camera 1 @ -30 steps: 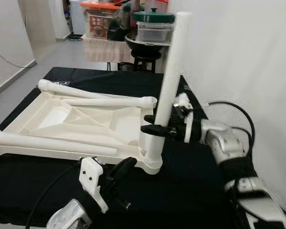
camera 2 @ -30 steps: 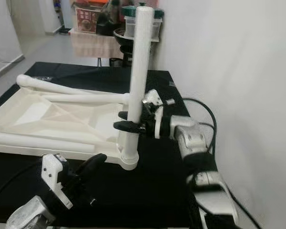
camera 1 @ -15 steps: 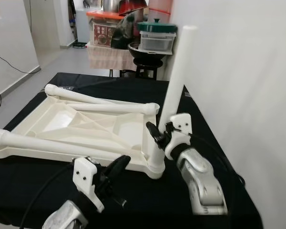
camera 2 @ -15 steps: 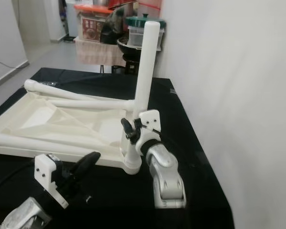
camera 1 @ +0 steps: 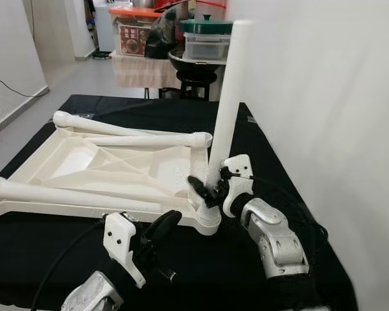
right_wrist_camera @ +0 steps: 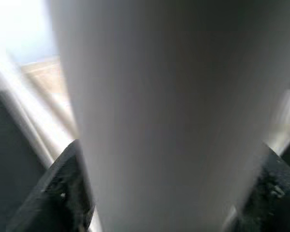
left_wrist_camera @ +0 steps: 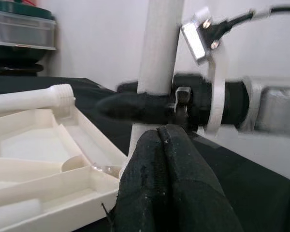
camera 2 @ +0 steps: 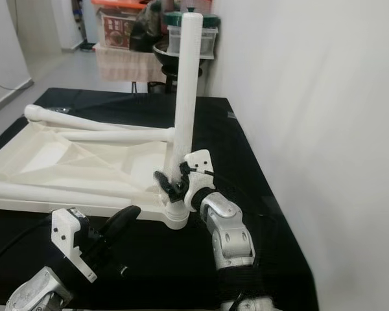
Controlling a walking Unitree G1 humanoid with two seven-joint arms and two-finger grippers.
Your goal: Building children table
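Right tool (camera 1: pixel 206 192) has its 2 black fingers closed around the upright leg (camera 1: pixel 225 103), low on the shaft, just above the corner socket of the upturned tabletop (camera 1: pixel 84 162). That corner sits at about 5 o'clock of the tabletop, which lies underside-up on the black-covered bench (camera 1: pixel 266 139). Left tool (camera 1: pixel 161 228) hovers just in front of the same corner with its fingers pressed together, holding nothing.

I count 1 tabletop and 4 legs: 1 standing in its socket, and 3 loose ones lying across the ribbed underside — 1 (camera 1: pixel 94 123) along the 12 o'clock edge, 1 (camera 1: pixel 152 138) beside it ending near 3 o'clock, and 1 (camera 1: pixel 58 194) along the 6 o'clock edge.

Each piece looks like hollow molded plastic: probably light, stiff and smooth, so a leg may slip or turn in the fingers. Gripping low, close to the socket, seems best, since the tall shaft would lever and tilt from a high hold.
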